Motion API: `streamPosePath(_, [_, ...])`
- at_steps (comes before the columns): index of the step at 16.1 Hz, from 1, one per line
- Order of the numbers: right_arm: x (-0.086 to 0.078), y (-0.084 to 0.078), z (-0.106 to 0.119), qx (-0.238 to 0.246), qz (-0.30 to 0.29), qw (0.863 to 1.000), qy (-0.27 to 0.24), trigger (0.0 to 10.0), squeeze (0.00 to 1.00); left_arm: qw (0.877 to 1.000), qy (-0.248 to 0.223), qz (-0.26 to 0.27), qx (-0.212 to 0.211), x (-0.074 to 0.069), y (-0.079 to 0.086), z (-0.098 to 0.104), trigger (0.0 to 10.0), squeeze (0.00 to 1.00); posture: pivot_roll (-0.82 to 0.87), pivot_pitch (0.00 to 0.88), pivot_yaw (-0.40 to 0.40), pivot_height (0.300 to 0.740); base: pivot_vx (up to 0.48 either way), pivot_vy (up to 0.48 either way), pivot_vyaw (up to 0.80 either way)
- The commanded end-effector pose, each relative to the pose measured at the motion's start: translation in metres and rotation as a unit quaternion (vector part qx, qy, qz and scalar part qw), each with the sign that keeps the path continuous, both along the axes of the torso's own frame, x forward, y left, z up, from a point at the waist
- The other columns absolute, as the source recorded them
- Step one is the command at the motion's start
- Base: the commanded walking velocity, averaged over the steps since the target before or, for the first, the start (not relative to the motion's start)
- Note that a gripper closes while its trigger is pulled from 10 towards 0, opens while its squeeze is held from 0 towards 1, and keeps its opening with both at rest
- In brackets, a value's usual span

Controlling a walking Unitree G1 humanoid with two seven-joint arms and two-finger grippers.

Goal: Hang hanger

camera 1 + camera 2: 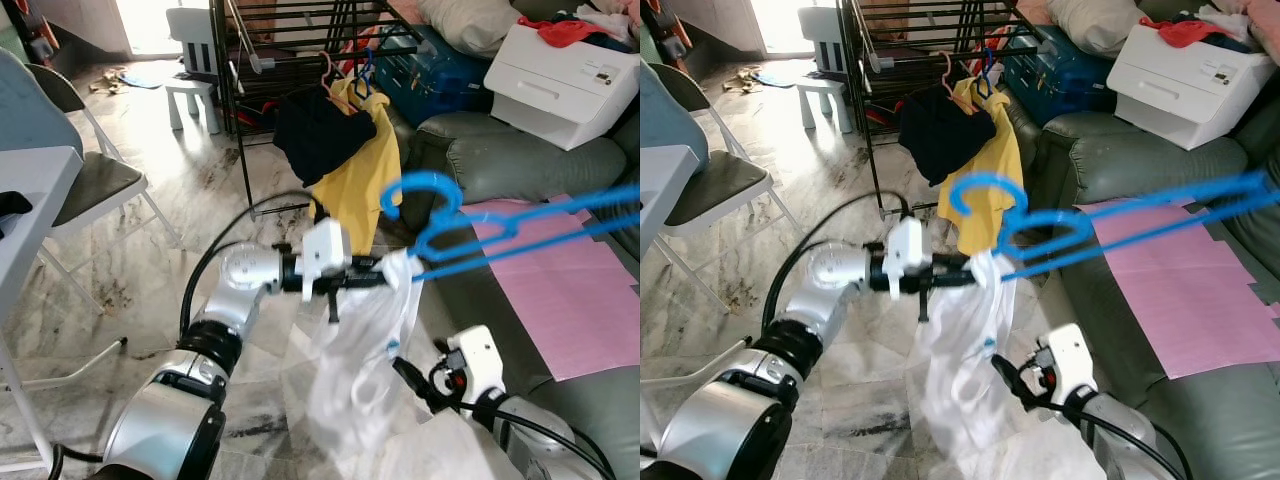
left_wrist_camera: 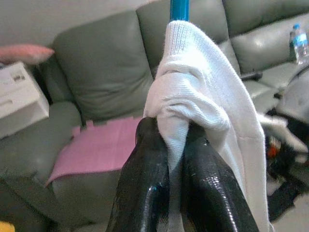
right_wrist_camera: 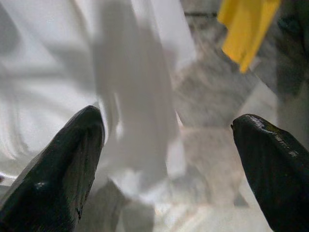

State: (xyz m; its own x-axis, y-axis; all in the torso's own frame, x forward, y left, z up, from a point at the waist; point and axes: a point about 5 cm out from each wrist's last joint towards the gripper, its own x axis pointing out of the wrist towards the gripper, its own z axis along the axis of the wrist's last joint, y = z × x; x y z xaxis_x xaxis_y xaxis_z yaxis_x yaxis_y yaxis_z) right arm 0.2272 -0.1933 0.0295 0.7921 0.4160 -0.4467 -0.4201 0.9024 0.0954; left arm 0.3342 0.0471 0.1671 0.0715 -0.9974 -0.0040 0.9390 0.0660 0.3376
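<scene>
A blue plastic hanger [image 1: 520, 225] lies nearly level over the sofa, with its hook [image 1: 425, 188] curling up toward the rack. A white garment [image 1: 360, 360] hangs from my left gripper at the hanger, clear of the floor. My left gripper [image 1: 385, 272] is shut on the bunched top of that garment, right under the blue hook; the left wrist view shows the cloth pinched between both fingers [image 2: 145, 159]. My right gripper [image 1: 410, 375] sits low beside the garment's lower part, open and empty, the white cloth in front of its fingers [image 3: 72, 145]. The black drying rack [image 1: 300, 40] stands beyond.
On the rack hang a black garment [image 1: 315, 130] and a yellow one [image 1: 365, 170]. A grey-green sofa [image 1: 530, 160] with a pink mat [image 1: 560, 290] and a white box [image 1: 560, 75] fills the right side. A folding chair [image 1: 95, 180] and a table edge [image 1: 30, 190] stand on the left.
</scene>
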Motion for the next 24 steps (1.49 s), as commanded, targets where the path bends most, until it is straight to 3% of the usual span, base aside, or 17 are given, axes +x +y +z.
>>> streamPosePath(1, [0.001, -0.006, -0.005, -0.008, -0.020, 1.000, 0.014, 10.0, 0.28, 0.999, -0.021, -0.004, -0.037, 0.005, 0.000, 0.025, 0.0, 0.00, -0.01, 0.000, -0.021, 0.740, 0.000, 0.000, 0.00])
streamPosePath(2, [-0.002, -0.010, -0.013, -0.012, -0.038, 0.999, 0.030, 10.0, 0.25, 0.998, -0.017, 0.001, -0.062, 0.008, 0.001, 0.037, 0.0, 0.00, 0.00, 0.000, -0.024, 0.740, 0.000, 0.000, 0.00])
streamPosePath(4, [-0.003, -0.014, -0.017, -0.013, -0.051, 0.998, 0.038, 10.0, 0.24, 0.997, -0.016, 0.005, -0.072, 0.010, 0.003, 0.043, 0.0, 0.00, 0.00, 0.000, -0.026, 0.740, 0.000, 0.000, 0.00])
streamPosePath(5, [-0.008, -0.032, -0.023, -0.014, -0.103, 0.993, 0.053, 0.0, 0.20, 0.995, -0.011, 0.031, -0.089, 0.018, 0.010, 0.051, 0.0, 0.00, 0.01, 0.000, -0.033, 0.740, 0.000, 0.000, 0.00])
streamPosePath(6, [-0.013, -0.044, -0.023, -0.018, -0.131, 0.990, 0.056, 0.0, 0.16, 0.995, -0.014, 0.054, -0.082, 0.022, 0.016, 0.050, 0.0, 0.00, 0.01, 0.000, -0.033, 0.740, 0.000, 0.000, 0.00])
streamPosePath(7, [-0.015, -0.051, -0.021, -0.022, -0.140, 0.989, 0.053, 0.0, 0.05, 0.995, -0.017, 0.063, -0.069, 0.022, 0.019, 0.044, 0.0, 0.00, 0.00, 0.000, -0.033, 0.740, 0.000, 0.000, 0.00])
streamPosePath(8, [-0.017, -0.054, -0.019, -0.024, -0.145, 0.988, 0.051, 0.0, 0.05, 0.996, -0.019, 0.067, -0.061, 0.022, 0.021, 0.041, 0.0, 0.00, 0.00, 0.000, -0.033, 0.740, 0.000, 0.000, 0.00])
streamPosePath(9, [-0.018, -0.074, -0.007, -0.031, -0.184, 0.982, 0.029, 0.0, 0.00, 0.996, -0.007, 0.087, -0.023, 0.021, 0.029, 0.020, 0.0, 0.00, -0.01, 0.000, -0.027, 0.740, 0.000, 0.000, 0.00])
streamPosePath(11, [-0.016, -0.097, 0.009, -0.043, -0.237, 0.971, -0.002, 0.0, 0.00, 0.995, 0.014, 0.100, 0.018, 0.018, 0.038, -0.002, 0.0, 0.00, -0.02, 0.000, -0.023, 0.740, 0.000, 0.000, 0.00])
streamPosePath(12, [-0.007, -0.129, 0.041, -0.061, -0.315, 0.945, -0.065, 0.0, 0.00, 0.990, 0.059, 0.119, 0.051, 0.014, 0.050, -0.026, 0.0, 0.00, -0.03, 0.000, -0.016, 0.740, 0.000, 0.000, 0.00])
streamPosePath(15, [0.012, -0.164, 0.108, -0.067, -0.405, 0.893, -0.185, 0.0, 0.00, 0.976, 0.133, 0.152, 0.076, 0.009, 0.067, -0.054, 0.0, 0.00, -0.03, 0.000, -0.015, 0.740, 0.000, 0.000, 0.00])
streamPosePath(16, [0.020, -0.165, 0.127, -0.064, -0.416, 0.882, -0.212, 0.0, 0.00, 0.975, 0.139, 0.141, 0.098, 0.004, 0.070, -0.062, 0.0, 0.00, -0.03, 0.000, -0.019, 0.740, 0.000, 0.000, 0.00])
streamPosePath(18, [0.030, -0.163, 0.140, -0.062, -0.415, 0.878, -0.232, 0.0, 0.00, 0.975, 0.155, 0.119, 0.105, -0.001, 0.070, -0.067, 0.0, 0.00, -0.03, 0.000, -0.024, 0.740, 0.000, 0.000, 0.00])
streamPosePath(21, [0.045, -0.155, 0.144, -0.058, -0.404, 0.882, -0.233, 0.0, 0.00, 0.974, 0.186, 0.089, 0.099, -0.006, 0.068, -0.072, 0.0, 0.00, -0.03, 0.000, -0.028, 0.740, 0.000, 0.000, 0.00])
streamPosePath(24, [0.049, -0.151, 0.146, -0.057, -0.398, 0.885, -0.234, 0.0, 0.00, 0.970, 0.198, 0.050, 0.131, -0.012, 0.067, -0.078, 0.0, 0.00, -0.03, 0.000, -0.031, 0.740, 0.000, 0.000, 0.00])
